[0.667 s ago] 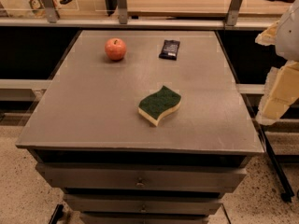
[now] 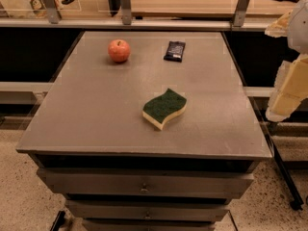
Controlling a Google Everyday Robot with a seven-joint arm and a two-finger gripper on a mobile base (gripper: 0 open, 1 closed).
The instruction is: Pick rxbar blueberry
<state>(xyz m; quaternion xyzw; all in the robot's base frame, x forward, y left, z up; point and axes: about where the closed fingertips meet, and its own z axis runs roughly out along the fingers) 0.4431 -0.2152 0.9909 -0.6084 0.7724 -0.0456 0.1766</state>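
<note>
The rxbar blueberry (image 2: 174, 51) is a small flat bar in a dark wrapper. It lies at the far middle-right of the grey table top (image 2: 96, 109). My gripper (image 2: 288, 88) shows as cream-coloured parts at the right edge of the view. It hangs beyond the table's right edge, well to the right of the bar and nearer to me than it. It holds nothing that I can see.
A red apple (image 2: 119, 50) sits at the far left of the table. A green-and-yellow wavy sponge (image 2: 164, 109) lies near the middle. A metal rail with posts (image 2: 126, 20) runs behind the table. Drawers (image 2: 144, 186) sit below the front edge.
</note>
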